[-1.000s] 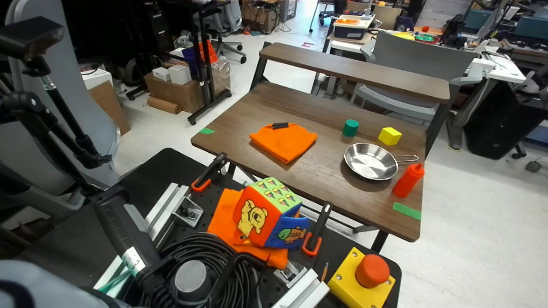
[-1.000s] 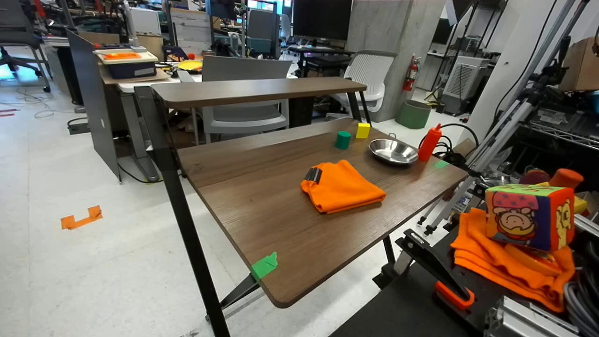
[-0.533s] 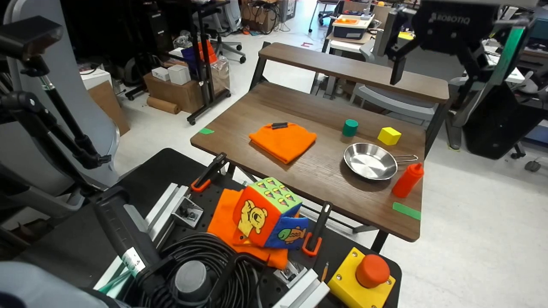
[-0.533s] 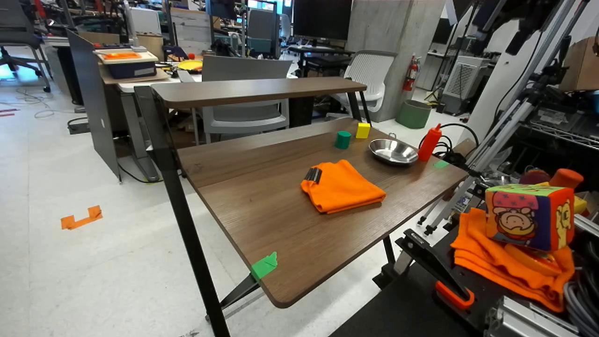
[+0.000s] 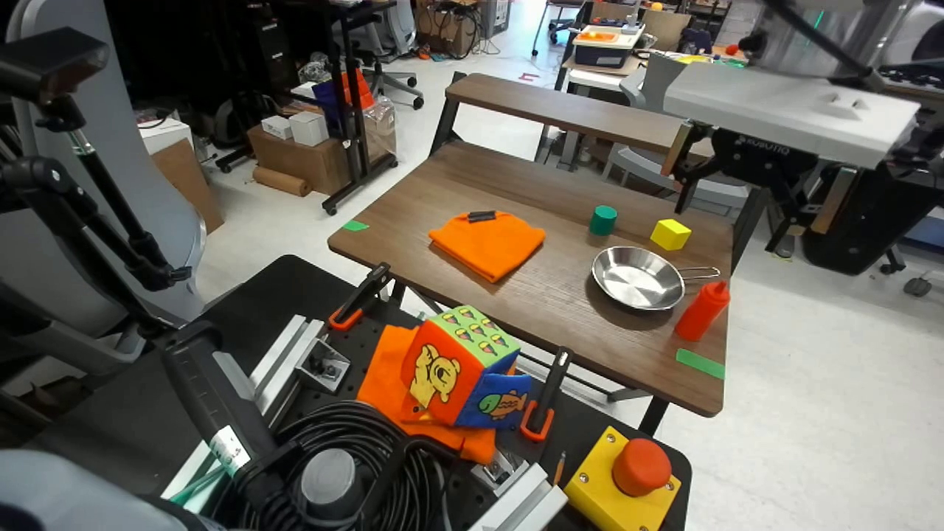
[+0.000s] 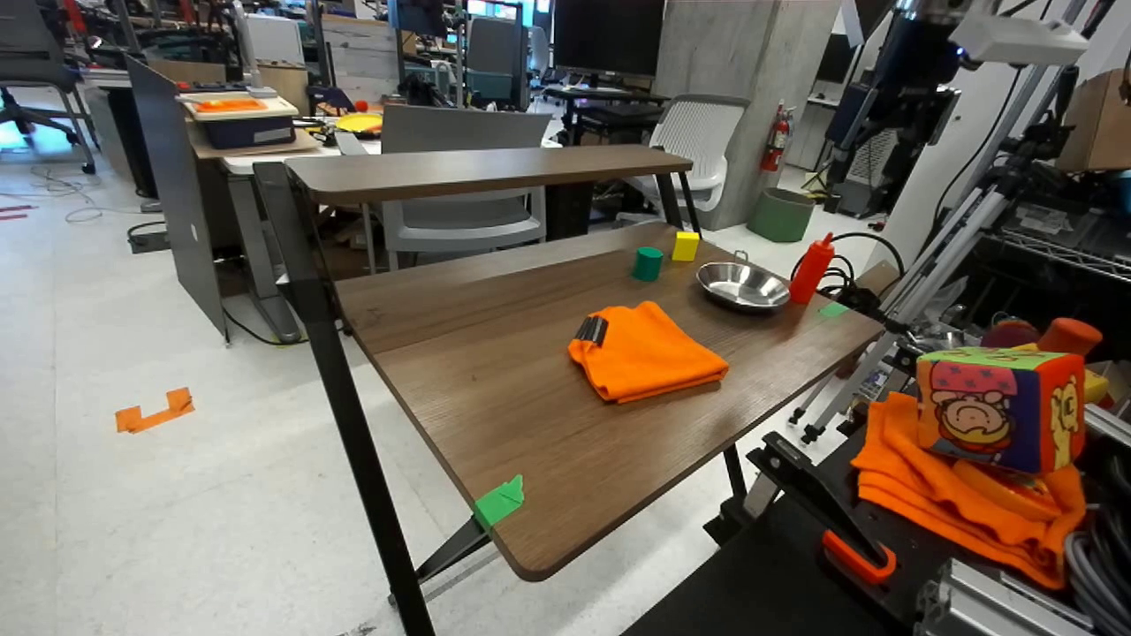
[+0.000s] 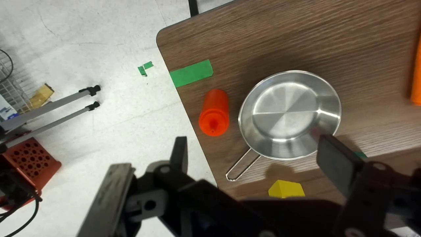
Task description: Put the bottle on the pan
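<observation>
- The gripper point(image 7: 252, 144) hangs well above the level of the tabletop point(image 5: 442, 177), near its end; the two fingers point(image 7: 337, 164) stand wide apart.
- Nearest beneath it, the yellow block point(image 7: 286, 189) sits on the tabletop; the wrist view shows it between the fingers, close to the gripper's dark body.
- A little farther, the green cylinder point(image 5: 603, 220) stands apart from the block; in the wrist view one finger hides all but a sliver of it.
- The pan point(image 7: 285, 108) lies well below and ahead of the fingertips, its wire handle point(image 7: 241, 166) pointing back towards the gripper.
- Farther ahead, the bottle point(image 7: 213, 113) stands upright on the tabletop, just beside the pan without touching it, between the pan and the tabletop's end.
- Past the bottle from the gripper, a strip of green tape point(image 7: 191, 73) runs to the edge.
- Well apart from the gripper, an orange cloth point(image 5: 488, 247) lies folded, a small dark object point(image 5: 482, 216) on it.
- Farthest, beyond the tabletop, a picture cube point(image 5: 464, 376) rests on a second cloth point(image 5: 380, 372) on a black bench point(image 5: 280, 295).
</observation>
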Controlling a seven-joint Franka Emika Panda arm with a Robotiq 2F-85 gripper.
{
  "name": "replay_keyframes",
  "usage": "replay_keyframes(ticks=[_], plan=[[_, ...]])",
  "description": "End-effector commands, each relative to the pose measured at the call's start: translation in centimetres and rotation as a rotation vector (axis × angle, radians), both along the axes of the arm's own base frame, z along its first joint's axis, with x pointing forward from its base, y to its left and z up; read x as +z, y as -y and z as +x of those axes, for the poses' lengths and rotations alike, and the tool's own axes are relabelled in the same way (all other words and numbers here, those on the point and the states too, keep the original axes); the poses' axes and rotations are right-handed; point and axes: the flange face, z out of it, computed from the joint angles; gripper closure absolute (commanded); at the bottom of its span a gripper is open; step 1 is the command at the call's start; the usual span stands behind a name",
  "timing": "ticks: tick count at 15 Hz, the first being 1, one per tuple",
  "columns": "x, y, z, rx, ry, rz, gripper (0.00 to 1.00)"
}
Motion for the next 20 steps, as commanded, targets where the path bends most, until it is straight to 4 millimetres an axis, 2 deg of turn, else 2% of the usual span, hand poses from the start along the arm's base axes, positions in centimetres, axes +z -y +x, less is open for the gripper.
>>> replay_keyframes(ticks=[1,5,10,14,18,19,20], plan=[[-3.1,2.4,2.9,0.065,-0.024,-0.002,0.00],[-5.9,4.2,4.6,0.153,-0.048,0.028,0.00],[-9.0,5.9,5.6,0.237,-0.084,0.041,0.00],[-11.7,5.6,6.2,0.288,-0.115,0.064,0.00],[-13.4,4.4,6.7,0.323,-0.147,0.068,0.00],[-13.6,4.3,6.8,0.321,-0.159,0.054,0.25],[-13.8,4.2,6.9,0.320,-0.169,0.047,0.26]])
